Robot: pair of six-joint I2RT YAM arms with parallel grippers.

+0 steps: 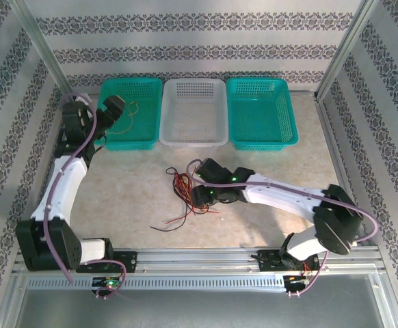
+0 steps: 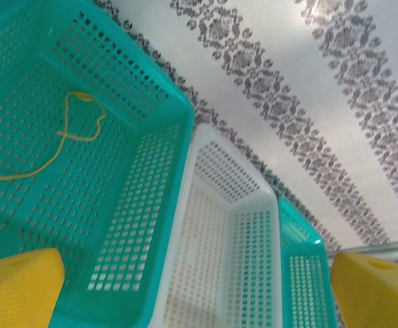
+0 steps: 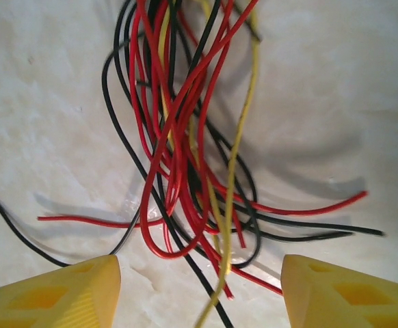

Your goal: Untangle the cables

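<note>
The right gripper (image 3: pixel 199 294) hangs wide open just above the cables (image 3: pixel 185 157), a red, black and yellow tangle at the top view's centre. Singling out one strand looks next, which would need a precise pinch. Upper left, the left gripper (image 1: pixel 112 109), open and empty, hovers over a teal basket (image 1: pixel 134 143) holding one yellow wire (image 2: pixel 72 137).

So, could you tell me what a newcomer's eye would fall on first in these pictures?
The tangle of red, black and yellow wires in the middle of the table stands out first, with the open right gripper poised just over it. Next, at the far edge, a single yellow wire lies in the left green basket, with the open left gripper above it.
</note>
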